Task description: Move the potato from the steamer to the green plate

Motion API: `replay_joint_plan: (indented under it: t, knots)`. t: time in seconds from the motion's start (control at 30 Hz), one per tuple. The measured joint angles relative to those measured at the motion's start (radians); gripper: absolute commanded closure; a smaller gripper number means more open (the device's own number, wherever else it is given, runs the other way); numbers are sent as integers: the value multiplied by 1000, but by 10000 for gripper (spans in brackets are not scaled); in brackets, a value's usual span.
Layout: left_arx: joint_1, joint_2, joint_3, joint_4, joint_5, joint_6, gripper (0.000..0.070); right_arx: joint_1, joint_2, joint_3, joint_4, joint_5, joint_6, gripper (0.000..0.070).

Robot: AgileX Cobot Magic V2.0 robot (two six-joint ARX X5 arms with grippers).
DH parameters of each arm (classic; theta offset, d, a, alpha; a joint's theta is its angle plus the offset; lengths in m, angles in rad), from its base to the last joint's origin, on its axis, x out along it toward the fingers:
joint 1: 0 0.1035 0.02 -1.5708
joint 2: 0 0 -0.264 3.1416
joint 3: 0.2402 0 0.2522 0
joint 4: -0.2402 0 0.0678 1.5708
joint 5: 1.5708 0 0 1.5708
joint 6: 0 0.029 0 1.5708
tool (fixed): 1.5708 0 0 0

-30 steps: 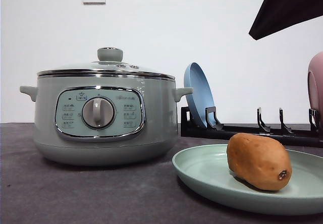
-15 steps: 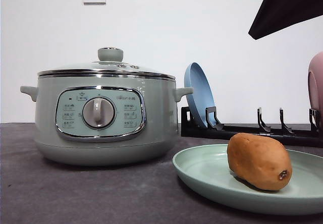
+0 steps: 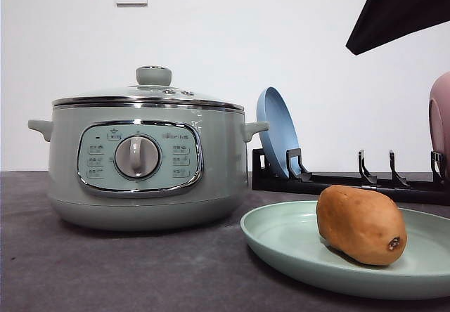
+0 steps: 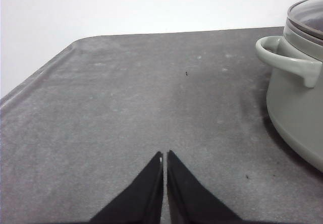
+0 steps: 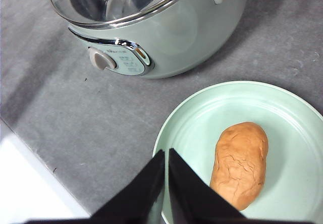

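Nothing has moved since the earlier frames. Potato [image 3: 361,225] lies on the green plate [image 3: 281,245], so the transfer looks done. Behind, the steamer [image 3: 144,161] stands lidded. Both grippers, left [image 4: 164,156] and right [image 5: 166,153], have fingers pressed together, holding nothing, above the surface [image 4: 126,108].

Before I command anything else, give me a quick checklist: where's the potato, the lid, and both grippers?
1. Potato lying on the green plate: ok, it rests inside the rim.
2. Steamer lid seated: ok, the glass lid sits on the pot.
3. Right gripper let go of the potato: ok, fingers shut together, holding nothing, above the plate beside the potato.
4. Left gripper free: ok, shut and empty over bare table, apart from the steamer handle.
5. Anything left inside the steamer: cannot tell through the lid.
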Motion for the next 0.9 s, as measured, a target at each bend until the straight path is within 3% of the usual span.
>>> replay_joint_plan:
  t: [0.13, 0.27, 0.43, 0.67, 0.9]
  knots:
    - [0, 0, 0, 0, 0, 0, 697, -3, -4, 0, 0, 7, -6, 700]
    - [0, 0, 0, 0, 0, -4, 697, -45, -47, 0, 31, 52, -59, 700]
    - [0, 0, 0, 0, 0, -8, 697, -192, -152, -60, 181, 68, -136, 700]
    - [0, 0, 0, 0, 0, -8, 697, -421, -372, -313, 442, 69, -185, 700]
    - [0, 0, 0, 0, 0, -10, 697, -548, -598, -522, 565, 72, -216, 700]
